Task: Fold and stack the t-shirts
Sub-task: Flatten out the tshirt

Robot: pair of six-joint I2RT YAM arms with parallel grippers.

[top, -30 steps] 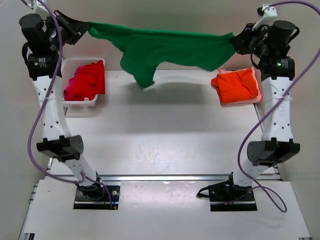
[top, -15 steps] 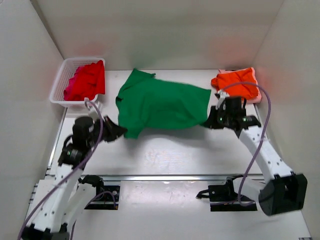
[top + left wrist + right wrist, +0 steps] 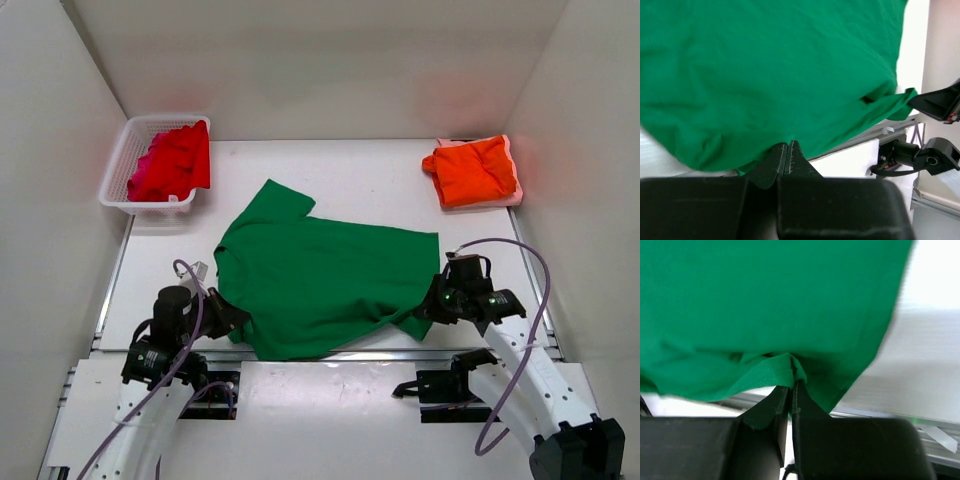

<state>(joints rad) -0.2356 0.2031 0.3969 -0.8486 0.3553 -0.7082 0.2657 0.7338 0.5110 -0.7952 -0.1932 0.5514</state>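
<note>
While both arms' jaws pinch the green t-shirt (image 3: 320, 280), red and magenta t-shirts (image 3: 172, 160) lie in the white basket (image 3: 160, 119).

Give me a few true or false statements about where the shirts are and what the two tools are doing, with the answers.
1. The green t-shirt lies spread out on the table. True.
2. The orange t-shirt is in the white basket. False: it lies folded at the table's far right, and the basket holds red t-shirts.
3. The left tool and the right tool are each shut on the green t-shirt's near edge. True.
4. The green t-shirt touches the orange t-shirt. False: they lie apart.
</note>
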